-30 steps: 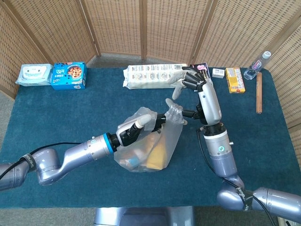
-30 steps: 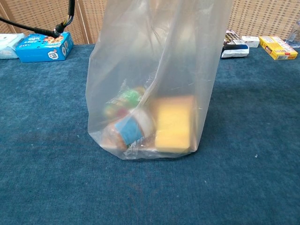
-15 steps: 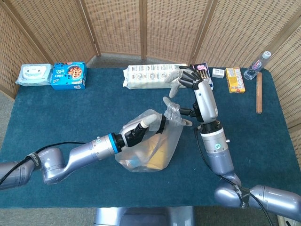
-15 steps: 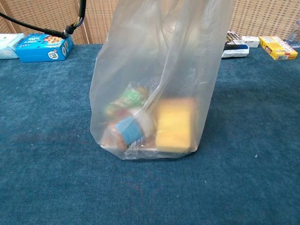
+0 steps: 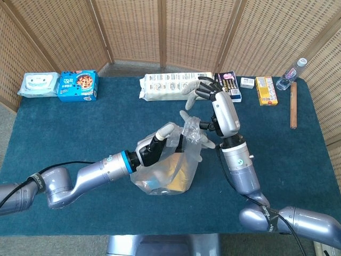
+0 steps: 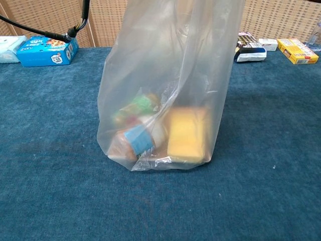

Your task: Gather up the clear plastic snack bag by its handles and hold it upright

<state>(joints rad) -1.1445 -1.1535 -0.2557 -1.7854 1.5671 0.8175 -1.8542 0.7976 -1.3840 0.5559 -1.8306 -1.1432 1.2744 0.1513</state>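
Bag stands upright at table centre, base on cloth, yellow pack inside at right. Your left hand grips bag's upper plastic. Your right hand above bag mouth: grip state cannot be determined.

Wicker screen behind blue-carpeted table

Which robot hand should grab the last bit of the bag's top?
Probably the right hand. Its thumb is already in the bunched plastic of the snack bag, while the left hand already grips the bag's top.
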